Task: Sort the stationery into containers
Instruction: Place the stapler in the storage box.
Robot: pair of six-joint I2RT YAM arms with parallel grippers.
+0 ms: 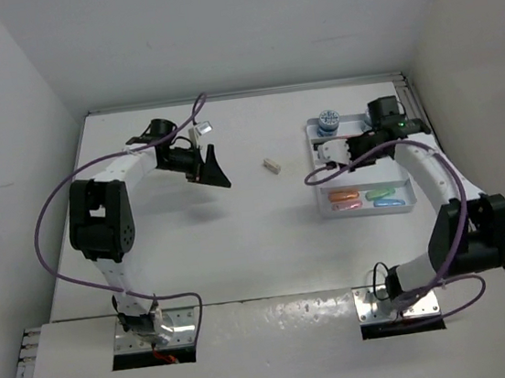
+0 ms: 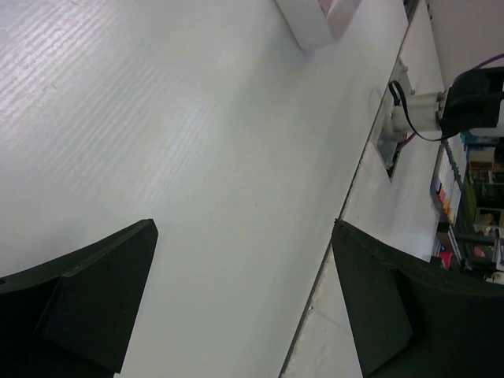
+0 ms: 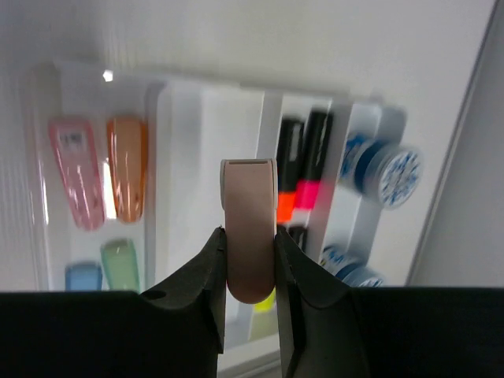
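Right wrist view: pinched a beige block (image 3: 249, 189) in the narrowed jaws of the right gripper (image 3: 249, 236) above the unfilled middle section of the white tray (image 3: 216, 126), seemingly for a row apart from markers (image 3: 315, 157) and stubs (image 3: 126, 169). Spread wide the jaws of the left gripper (image 2: 244, 236), unloaded, over the worktop (image 2: 197, 118).

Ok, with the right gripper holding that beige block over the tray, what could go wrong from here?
The right gripper pinches only one end of the beige block, so it may pivot or slip. It hangs over the tray beside the markers; released here, it could land among them.
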